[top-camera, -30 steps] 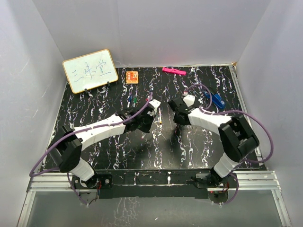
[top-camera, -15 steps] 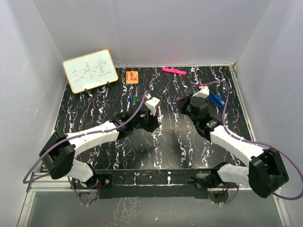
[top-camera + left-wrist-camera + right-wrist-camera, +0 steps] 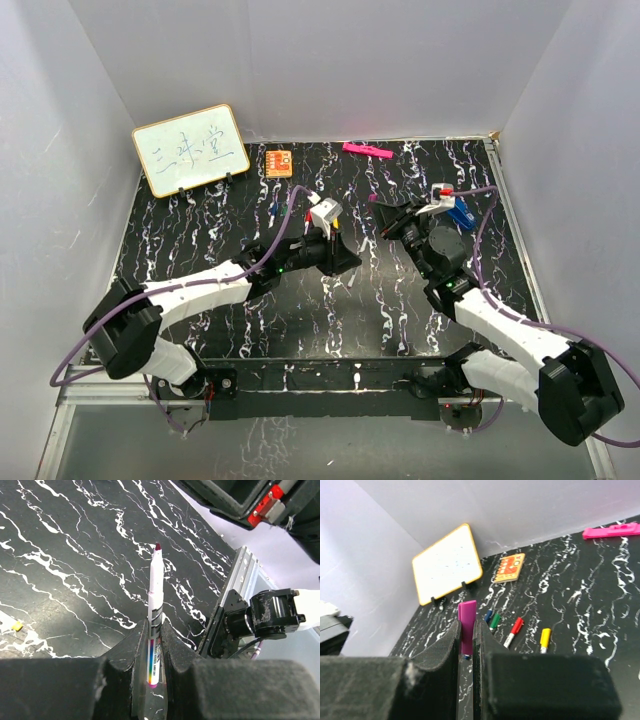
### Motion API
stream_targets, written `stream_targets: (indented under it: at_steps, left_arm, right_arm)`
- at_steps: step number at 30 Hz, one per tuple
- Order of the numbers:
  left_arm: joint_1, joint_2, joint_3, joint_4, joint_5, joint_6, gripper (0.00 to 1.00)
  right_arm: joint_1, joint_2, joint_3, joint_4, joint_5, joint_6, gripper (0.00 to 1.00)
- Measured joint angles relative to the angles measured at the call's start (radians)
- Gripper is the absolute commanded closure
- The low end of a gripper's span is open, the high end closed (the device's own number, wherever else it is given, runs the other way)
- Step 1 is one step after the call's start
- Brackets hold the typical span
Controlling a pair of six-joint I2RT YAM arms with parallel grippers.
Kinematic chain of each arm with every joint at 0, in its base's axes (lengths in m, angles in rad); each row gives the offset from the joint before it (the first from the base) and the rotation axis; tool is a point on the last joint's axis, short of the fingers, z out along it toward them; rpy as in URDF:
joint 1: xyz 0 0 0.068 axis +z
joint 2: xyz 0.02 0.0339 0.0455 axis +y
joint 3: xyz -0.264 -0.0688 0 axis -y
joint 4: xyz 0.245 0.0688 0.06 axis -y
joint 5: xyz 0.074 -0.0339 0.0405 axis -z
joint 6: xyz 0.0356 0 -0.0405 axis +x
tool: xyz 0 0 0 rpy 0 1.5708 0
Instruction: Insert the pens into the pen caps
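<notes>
My left gripper (image 3: 346,259) (image 3: 155,626) is shut on a white-barrelled pen (image 3: 155,592). The pen's dark red tip sticks out ahead of the fingers, above the table. My right gripper (image 3: 386,210) (image 3: 466,624) is shut on a purple pen cap (image 3: 467,621), which stands up between its fingers. The two grippers face each other a short way apart at the table's middle. A blue-capped pen (image 3: 487,616), a green-capped pen (image 3: 494,622), a red-capped pen (image 3: 514,629) and a yellow-capped pen (image 3: 545,639) lie side by side on the table. The blue (image 3: 272,210) and green (image 3: 285,214) ones also show from above.
A small whiteboard (image 3: 190,148) stands at the back left. An orange square block (image 3: 279,162) and a flat pink bar (image 3: 366,150) lie along the back edge. A blue object (image 3: 459,212) lies at the right. White walls close in the black marbled table (image 3: 340,310).
The left gripper has swung right and now points at the right gripper. The right arm has stretched forward and its gripper has turned to face left.
</notes>
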Motion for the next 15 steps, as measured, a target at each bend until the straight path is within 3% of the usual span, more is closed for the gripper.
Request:
stream_targets:
  at_steps: [15]
  left_arm:
    - [0.0,0.003,-0.024,0.074,-0.035,-0.07,1.0]
  right_arm:
    - [0.0,-0.005,-0.082,0.138,-0.086,0.081,1.0]
